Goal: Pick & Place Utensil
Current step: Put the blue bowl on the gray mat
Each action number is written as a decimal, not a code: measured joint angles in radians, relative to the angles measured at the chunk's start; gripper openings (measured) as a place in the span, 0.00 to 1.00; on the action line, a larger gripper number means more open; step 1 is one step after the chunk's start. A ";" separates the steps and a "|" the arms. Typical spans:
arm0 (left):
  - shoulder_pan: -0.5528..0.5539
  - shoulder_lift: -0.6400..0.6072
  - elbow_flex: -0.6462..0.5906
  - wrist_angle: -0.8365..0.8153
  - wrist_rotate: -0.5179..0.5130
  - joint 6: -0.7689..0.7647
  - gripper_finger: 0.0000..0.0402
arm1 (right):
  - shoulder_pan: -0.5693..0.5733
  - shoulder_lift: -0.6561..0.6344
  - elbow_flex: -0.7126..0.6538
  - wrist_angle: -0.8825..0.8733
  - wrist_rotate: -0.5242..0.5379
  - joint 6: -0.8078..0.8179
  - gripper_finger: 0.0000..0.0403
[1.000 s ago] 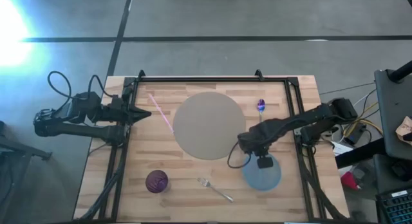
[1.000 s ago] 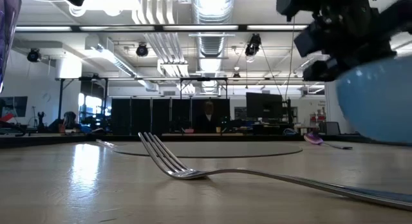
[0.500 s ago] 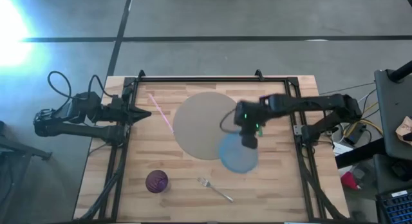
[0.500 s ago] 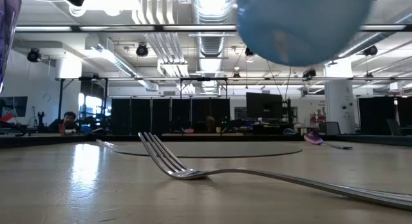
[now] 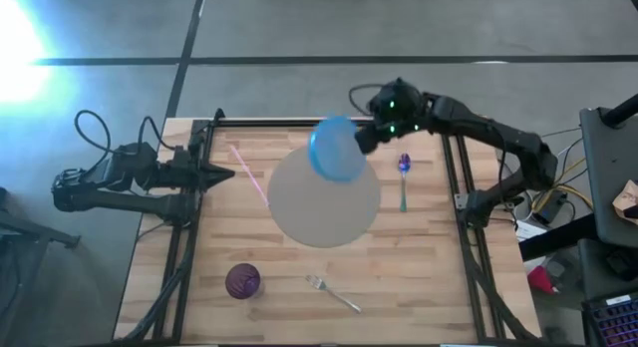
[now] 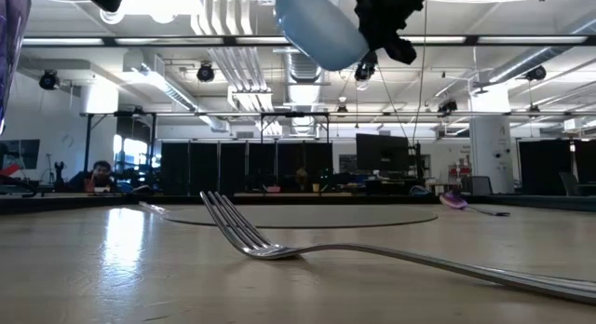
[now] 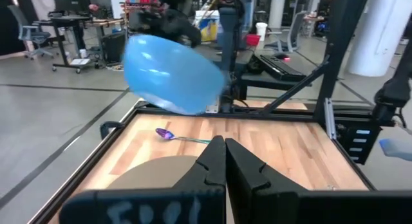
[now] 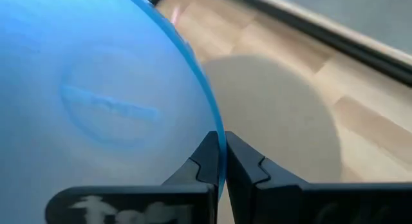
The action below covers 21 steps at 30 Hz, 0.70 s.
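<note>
up over the far edge of the round grey mat (image 5: 324,197), the right gripper (image 5: 361,140) has its fingers pinched on the rim of a blue bowl (image 5: 336,149), holding it tilted in the air well above the table (image 5: 429,277). on the wood just right of the mat lies a purple spoon (image 5: 404,174), bowl end toward the far side. a silver fork (image 5: 333,293) rests near the near edge, with a purple cup (image 5: 242,281) to its left. a pink straw (image 5: 250,174) lies slanted at the mat's far left. meanwhile the left gripper (image 5: 225,175) waits at the table's left edge, fingers pressed together on nothing.
</note>
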 joint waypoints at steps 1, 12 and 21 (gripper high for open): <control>0.000 0.000 0.000 -0.001 -0.010 0.000 0.00 | -0.017 0.006 0.000 0.014 0.002 0.023 0.02; 0.000 0.000 0.000 -0.030 -0.033 -0.002 0.00 | -0.068 0.175 -0.001 -0.054 -0.065 0.094 0.03; 0.000 0.000 0.000 -0.069 -0.050 -0.010 0.00 | -0.018 0.308 -0.001 -0.217 -0.109 0.011 0.03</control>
